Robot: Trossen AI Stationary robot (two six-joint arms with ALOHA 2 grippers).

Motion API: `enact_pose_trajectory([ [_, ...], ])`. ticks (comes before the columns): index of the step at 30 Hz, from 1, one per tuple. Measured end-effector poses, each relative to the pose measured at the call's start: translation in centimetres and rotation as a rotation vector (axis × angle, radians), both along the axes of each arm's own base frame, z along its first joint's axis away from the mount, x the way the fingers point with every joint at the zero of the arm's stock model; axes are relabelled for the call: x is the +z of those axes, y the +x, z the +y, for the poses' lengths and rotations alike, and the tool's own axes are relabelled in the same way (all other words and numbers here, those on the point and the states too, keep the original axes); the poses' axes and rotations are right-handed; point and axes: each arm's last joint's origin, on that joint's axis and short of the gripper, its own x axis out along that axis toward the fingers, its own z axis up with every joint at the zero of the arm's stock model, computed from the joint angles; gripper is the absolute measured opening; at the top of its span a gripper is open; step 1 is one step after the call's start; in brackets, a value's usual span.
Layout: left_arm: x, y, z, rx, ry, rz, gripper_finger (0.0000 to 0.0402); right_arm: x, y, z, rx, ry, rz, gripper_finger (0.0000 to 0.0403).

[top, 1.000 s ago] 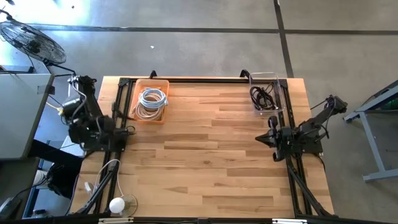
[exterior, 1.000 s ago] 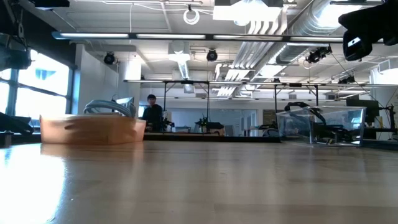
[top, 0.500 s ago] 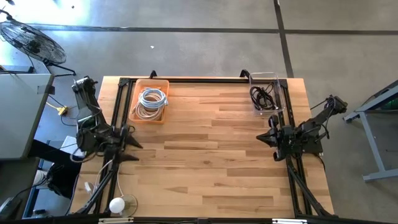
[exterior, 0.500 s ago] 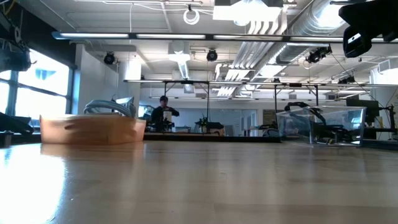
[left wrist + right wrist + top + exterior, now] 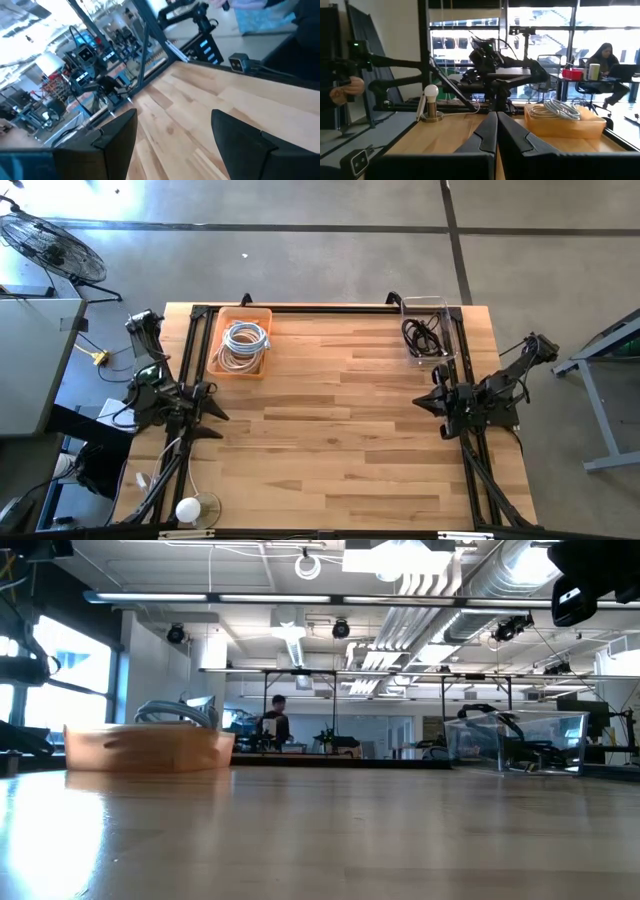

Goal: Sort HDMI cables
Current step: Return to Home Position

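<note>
No cable lies on the bare light wooden plank table (image 5: pixel 330 440); judging by that, the sorting is done and only the arms' retreat to rest remains; the pale coiled HDMI cables, silvery-white over cream (image 5: pixel 245 340), sit heaped in the shallow orange plastic bin (image 5: pixel 242 310) at the table's far edge on the left side, and the thin black HDMI cables (image 5: pixel 422 335) sit in the clear-walled transparent bin (image 5: pixel 445 305) at the far edge on the right side

The left gripper (image 5: pixel 213 401) hangs at the table's left edge, pointing inward across the boards; the orange bin lies beyond it towards the far edge and a little inward, near but apart, so this arm is the nearer to it; its dark fingers (image 5: pixel 117 135) stand spread wide with nothing but bare wood between them, released; the arm is folded back over its base

The right gripper (image 5: pixel 420 402) is at the right edge, pointing inward towards the left arm, with the transparent bin beyond it on the far side; its fingers (image 5: pixel 485 137) are pressed together on nothing; the arm is held high and tucked; neither coil heap shows a clear long axis, and neither gripper touches a bin
</note>
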Motion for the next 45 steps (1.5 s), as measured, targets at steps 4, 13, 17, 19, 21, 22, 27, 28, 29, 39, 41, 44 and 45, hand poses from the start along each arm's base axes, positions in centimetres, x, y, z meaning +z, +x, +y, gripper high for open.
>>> enact_pose_trajectory([
  [4,-1.6,-0.1,0.3,-0.005,-0.03,-0.034,0.0248,0.0,0.0,0.1,0.016,-0.026,-0.004,0.0],
  [13,-3.8,0.4,0.2,0.06,-0.035,-0.051,0.0248,0.0,0.0,0.1,0.02,-0.053,-0.004,0.0],
  [17,-4.4,1.1,0.5,0.087,-0.045,-0.044,0.0248,0.0,0.0,0.1,0.025,-0.059,-0.002,0.0],
  [19,-4.6,1.6,0.7,0.093,-0.073,-0.062,0.0248,0.0,0.1,0.1,0.029,-0.06,-0.002,0.0],
  [21,-4.6,2.0,0.9,0.086,-0.085,-0.082,0.0248,0.0,0.1,0.2,0.036,-0.062,-0.003,0.0],
  [22,-4.6,2.2,1.0,0.079,-0.083,-0.09,0.0248,0.0,0.1,0.1,0.04,-0.063,-0.004,0.0],
  [27,-4.8,2.9,1.9,0.041,-0.078,-0.085,0.0248,-0.1,0.4,-0.2,0.027,-0.076,0.002,0.0],
  [28,-4.9,3.1,2.0,0.027,-0.077,-0.083,0.0248,-0.2,0.5,-0.3,0.029,-0.087,0.011,0.0],
  [29,-4.9,3.2,2.2,0.019,-0.074,-0.081,0.0248,-0.3,0.6,-0.4,0.028,-0.098,0.021,0.0],
  [39,-5.3,3.8,3.7,0.049,-0.095,-0.034,0.0248,-1.2,1.4,-1.6,0.016,-0.128,0.102,0.0],
  [41,-5.3,3.9,3.9,0.065,-0.098,-0.034,0.0248,-1.2,1.5,-1.9,-0.011,-0.145,0.098,0.0],
  [44,-5.3,3.9,4.1,0.087,-0.097,-0.034,0.0248,-1.1,1.6,-2.4,-0.051,-0.161,0.093,0.0],
  [45,-5.3,3.9,4.2,0.091,-0.097,-0.034,0.0248,-1.1,1.6,-2.6,-0.059,-0.163,0.094,0.0],
])
